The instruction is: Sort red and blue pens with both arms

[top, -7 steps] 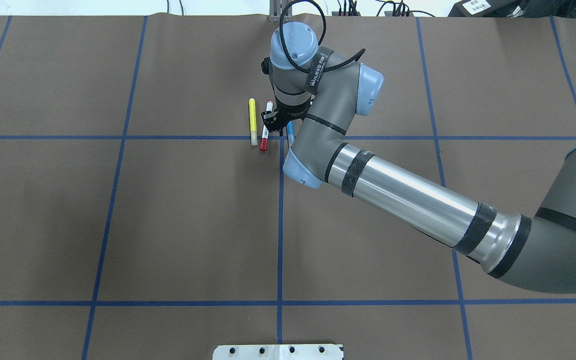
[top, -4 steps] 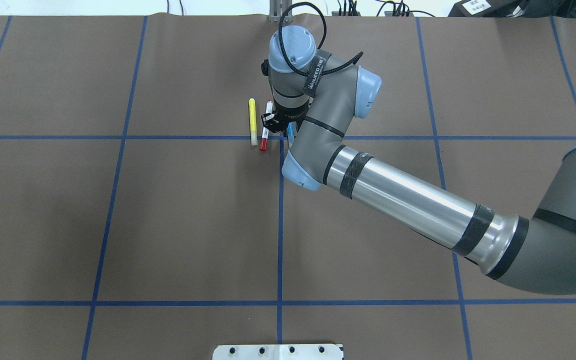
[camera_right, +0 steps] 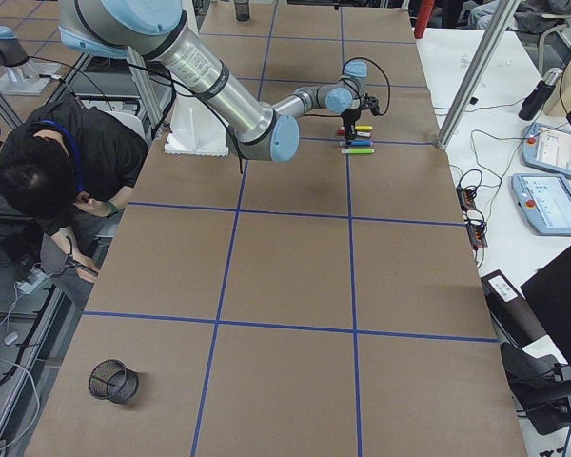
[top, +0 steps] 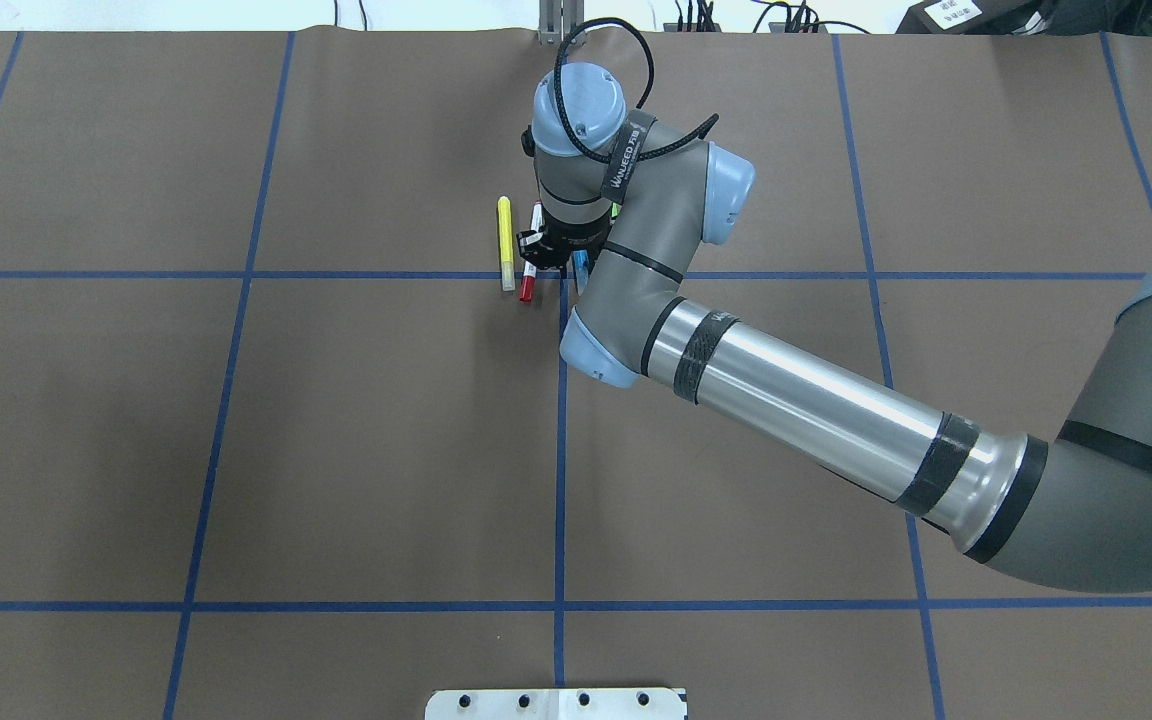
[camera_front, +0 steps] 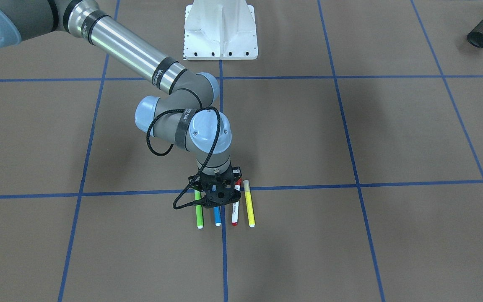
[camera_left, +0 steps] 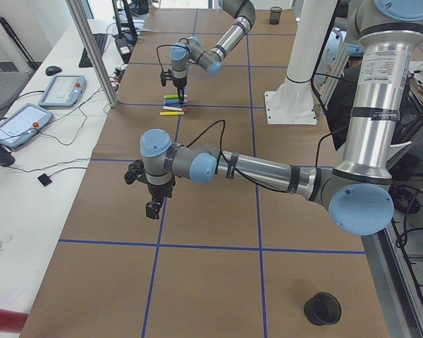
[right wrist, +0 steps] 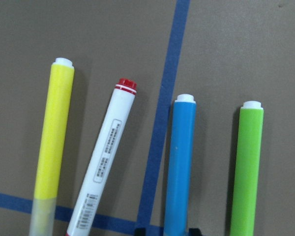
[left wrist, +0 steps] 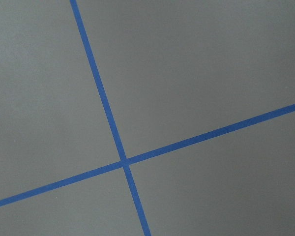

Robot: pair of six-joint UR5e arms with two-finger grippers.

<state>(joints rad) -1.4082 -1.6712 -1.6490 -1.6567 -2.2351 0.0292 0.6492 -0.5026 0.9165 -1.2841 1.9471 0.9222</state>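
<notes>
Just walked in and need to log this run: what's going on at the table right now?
The right gripper is low over four pens lying side by side on the table: yellow pen, red pen, blue pen and green pen. It is open, with a finger on either side of the blue pen, which is not yet lifted. The left gripper hangs over bare table farther along, apparently empty. Nothing is sorted yet.

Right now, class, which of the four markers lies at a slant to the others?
The white-barrelled marker with red ends: it lies tilted, while the yellow marker, blue marker and green marker lie parallel.
</notes>
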